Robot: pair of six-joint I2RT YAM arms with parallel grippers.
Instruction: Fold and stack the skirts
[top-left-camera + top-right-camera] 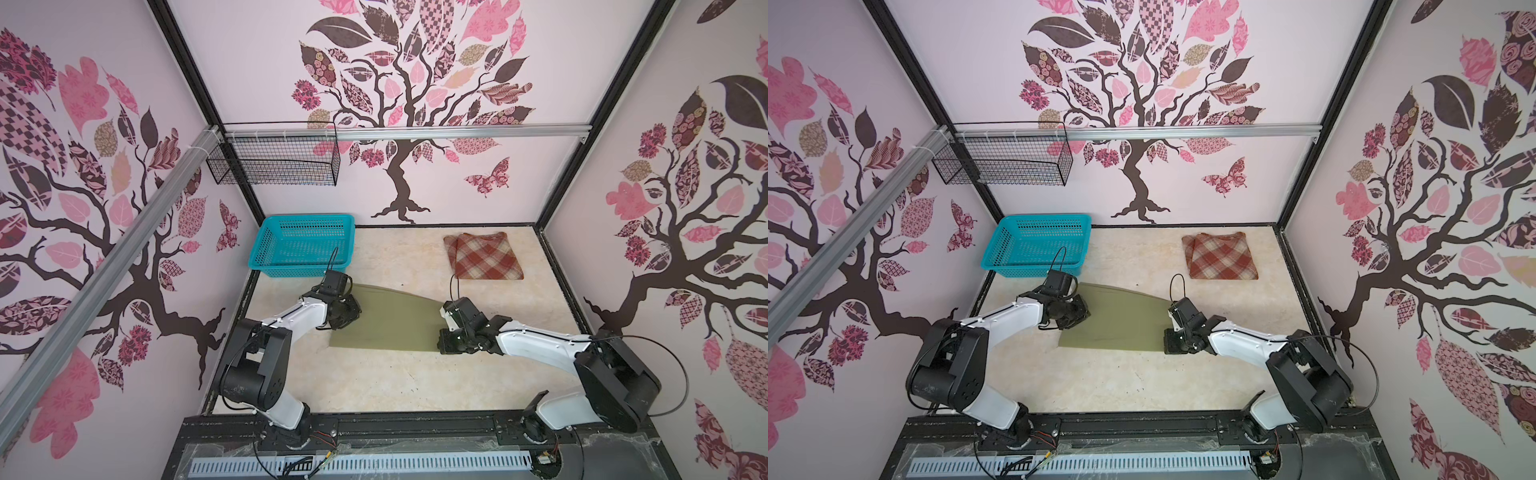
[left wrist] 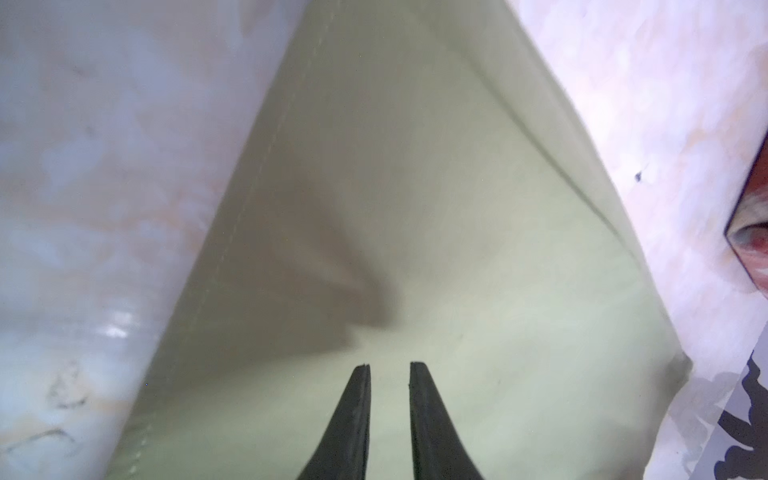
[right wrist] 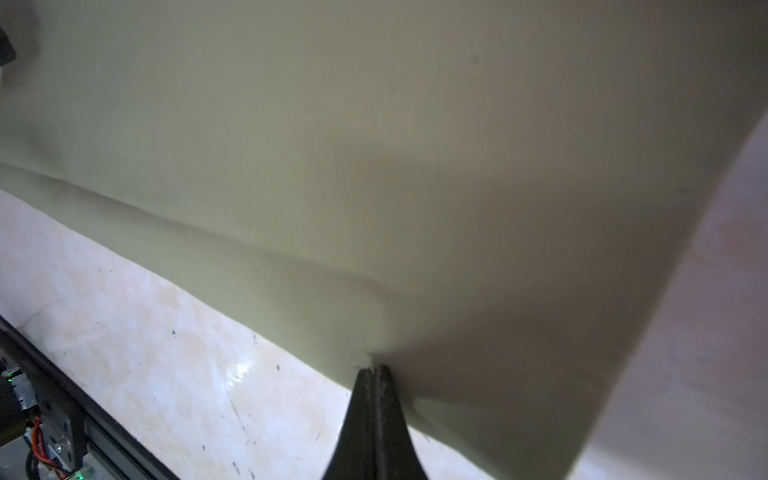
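1. While the far left corner of the cream marbled tabletop is taken up by a turquoise plastic mesh basket, no part in the fold is judged for it. Its near rim could be knocked if the left arm, just in front of it, is swung back.
2. The left gripper is held low over the left end of the plain olive-green cloth skirt, which is spread flat in the middle of the tabletop. Its black fingers are parted by a narrow gap, and no cloth is seen pinched between them. If a lift is begun with this end ungripped, the skirt would be dragged from one side and the fold skewed.
3. A long shallow ridge is seen across the olive-green skirt in the left wrist view. The smooth layers are judged likely to slide over each other, so a crease could be pressed into the fold.
4. The right gripper is closed fully on the near right edge of the olive-green skirt, the cloth puckered at its tips. So little cloth is held that it could be pulled free by a sharp tug.
5. A rust-red and cream plaid woolly skirt lies folded at the far right, well apart from the olive-green skirt. It is judged the base of the stack, and could be shoved out of shape if the second skirt is slid onto it rather than lowered.
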